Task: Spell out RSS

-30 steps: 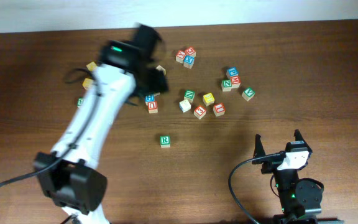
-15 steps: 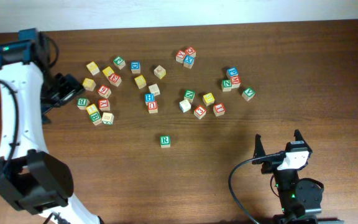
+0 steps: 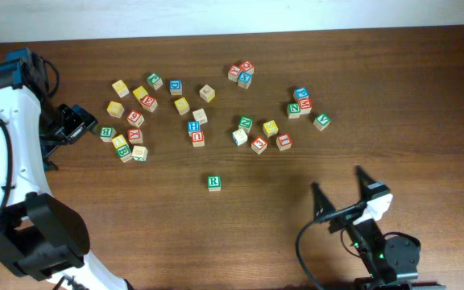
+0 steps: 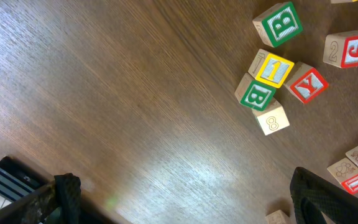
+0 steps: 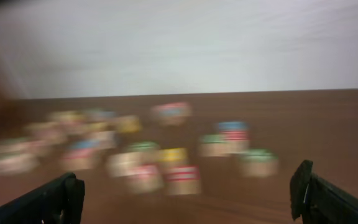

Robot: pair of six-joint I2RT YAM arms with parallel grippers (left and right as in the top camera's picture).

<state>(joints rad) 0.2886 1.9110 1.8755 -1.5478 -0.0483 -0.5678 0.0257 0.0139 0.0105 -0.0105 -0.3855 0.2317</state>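
Left gripper [image 3: 79, 121], jaws spread wide, hovers well left of the green R block [image 3: 213, 183]; right gripper [image 3: 337, 184], also parted, sits to its right. The S blocks (letters unreadable here) presumably lie among the scattered blocks [image 3: 198, 129] above it, so confirm a yellow face before descending.

One green R cube [image 3: 213, 183]; roughly twenty-nine other cubes [image 3: 182, 105]; two arms [image 3: 10, 161]

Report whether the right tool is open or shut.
Open. The right tool stands spread wide with nothing in it, in overhead and wrist views.
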